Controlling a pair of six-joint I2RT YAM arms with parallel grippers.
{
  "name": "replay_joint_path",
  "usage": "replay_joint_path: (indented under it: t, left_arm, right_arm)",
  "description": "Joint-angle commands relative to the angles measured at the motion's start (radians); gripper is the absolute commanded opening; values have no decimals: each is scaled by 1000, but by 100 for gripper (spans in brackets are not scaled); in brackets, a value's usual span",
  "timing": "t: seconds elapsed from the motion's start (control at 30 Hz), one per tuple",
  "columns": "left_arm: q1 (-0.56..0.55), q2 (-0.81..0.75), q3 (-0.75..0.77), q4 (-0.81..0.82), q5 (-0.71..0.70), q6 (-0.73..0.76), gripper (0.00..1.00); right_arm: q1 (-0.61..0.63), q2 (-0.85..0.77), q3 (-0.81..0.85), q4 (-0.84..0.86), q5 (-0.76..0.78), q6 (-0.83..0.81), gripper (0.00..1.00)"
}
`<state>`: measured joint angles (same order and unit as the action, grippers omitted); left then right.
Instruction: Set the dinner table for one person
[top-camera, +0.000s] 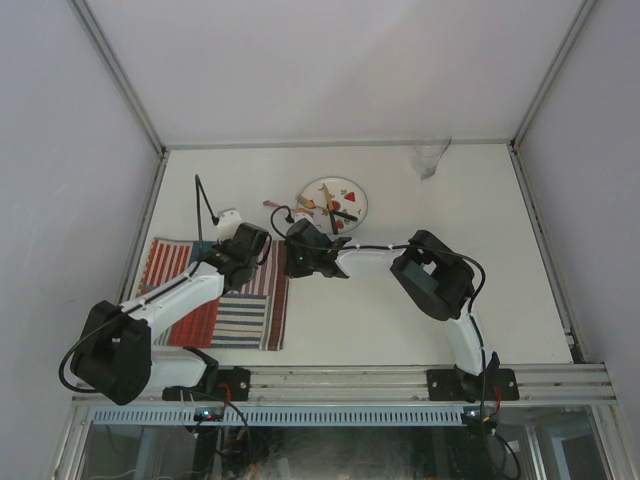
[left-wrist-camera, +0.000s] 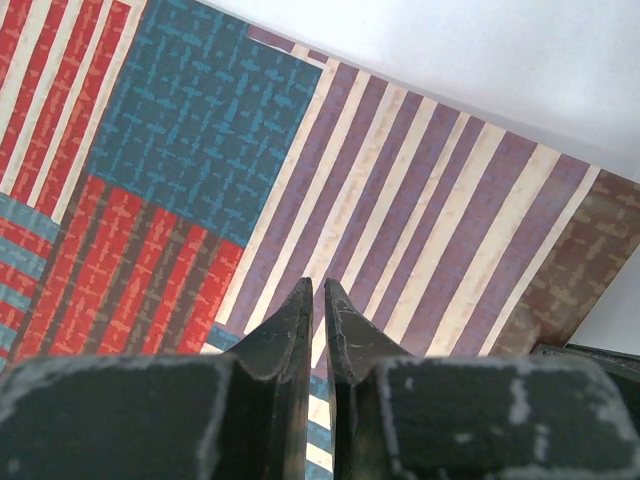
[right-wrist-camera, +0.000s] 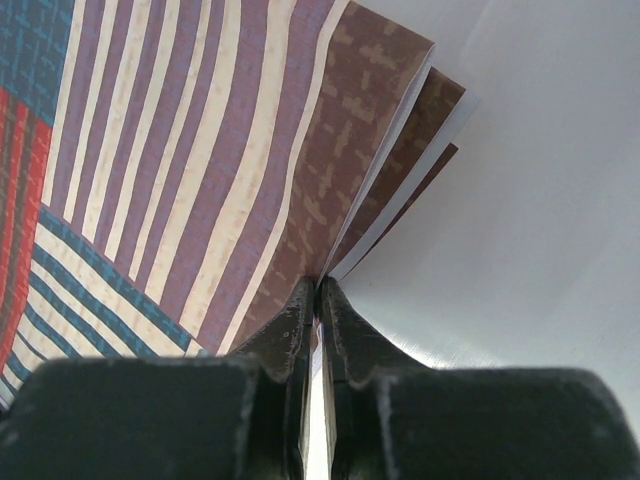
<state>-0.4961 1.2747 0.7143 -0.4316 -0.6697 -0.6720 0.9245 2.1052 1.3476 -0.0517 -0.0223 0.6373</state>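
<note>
Placemat: red-white-blue striped cloth, lies on L part of dinner table, close to the near rail.
L gripper: over placemat's far R part. Jaws almost together w/ a thin slit btwn them, tips pointing at purple-cream stripes — can't tell if cloth is pinched.
R gripper: at placemat's R edge. Jaws clenched on that edge, cloth layers fanned out just ahead of the tips.
Table vs L jaws: bare top shows only past the cloth's edge, ahead & to the R of tips.
Table vs R jaws: bare top starts right beside tips on their R — cloth on their L.
Plate: mid table, beyond R gripper, w/ cutlery on it.
Glass: far R corner, well apart from both arms.
</note>
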Motion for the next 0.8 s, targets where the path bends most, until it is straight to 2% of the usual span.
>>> replay_joint_path:
  t: [0.0, 0.13, 0.4, 0.5, 0.67, 0.77]
  left_arm:
    - [-2, 3, -3, 22, -4, -18, 13]
    - [-11, 8, 7, 24, -10, -18, 12]
    - [-36, 23, 31, 45, -20, -10, 12]
    - [-44, 24, 32, 52, -21, -12, 12]
    - [-50, 10, 14, 68, -19, -18, 13]
    - [-51, 9, 4, 69, -17, -18, 12]
  right_arm:
    - [-2, 7, -40, -102, 50, -19, 8]
    - [-31, -26, -40, -96, 62, -41, 24]
    - [-99, -173, -25, -94, 89, -140, 64]
    - [-142, -187, 40, -154, 101, -195, 66]
    - [-216, -156, 242, -308, 130, -302, 66]
    - [-238, -87, 400, -415, 227, -386, 63]
